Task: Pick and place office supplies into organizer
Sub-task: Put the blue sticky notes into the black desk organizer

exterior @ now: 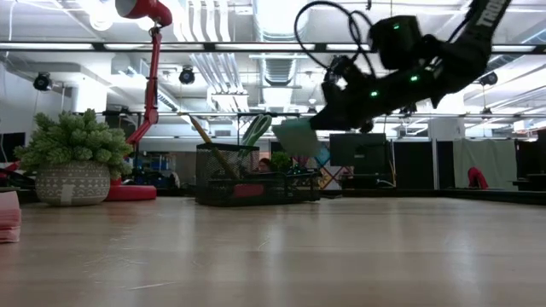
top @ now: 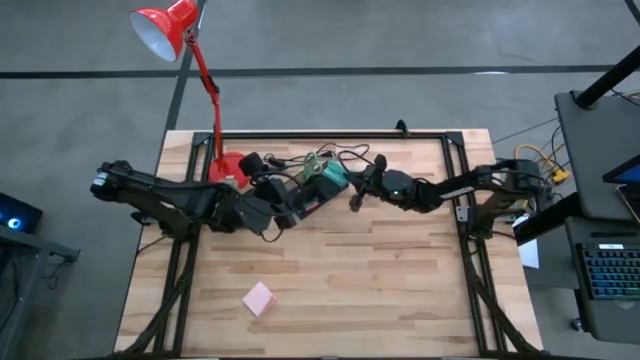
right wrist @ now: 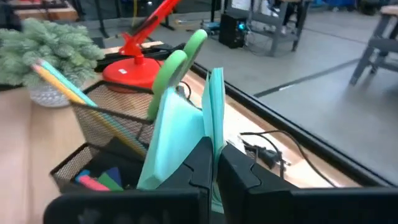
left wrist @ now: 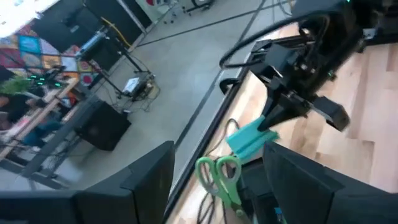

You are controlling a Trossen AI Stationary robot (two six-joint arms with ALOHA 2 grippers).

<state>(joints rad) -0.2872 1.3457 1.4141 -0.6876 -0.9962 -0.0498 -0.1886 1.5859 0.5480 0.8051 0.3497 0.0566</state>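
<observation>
High view: both dark arms are seen meeting over the small black wire-mesh organizer (top: 312, 192), which stands at the far side of the light wooden table (top: 400, 290), just beside the round base of the red desk lamp (top: 228, 168).

Right gripper (top: 352, 188): fingers closed on a teal flat sheet-like item (top: 333, 176), held edge-on in the air above the organizer's right end. In the right wrist view the teal item (right wrist: 186, 140) is pinched between the two dark fingers, directly over the mesh box (right wrist: 102, 140).

Organizer contents noted: green-handled scissors (right wrist: 177, 65) standing handles-up, a thin yellow pencil (right wrist: 74, 96) leaning across a compartment, small pink and green pieces (right wrist: 99, 180) at the bottom.

Left gripper (top: 290, 205): fingers spread wide, nothing between them, held high above the organizer's left part.

A pink square sticky-note pad (top: 259, 298) is seen well apart from the organizer, at the near side of the table. A small potted green plant (exterior: 75, 158) stands beside the lamp base in the low view.
</observation>
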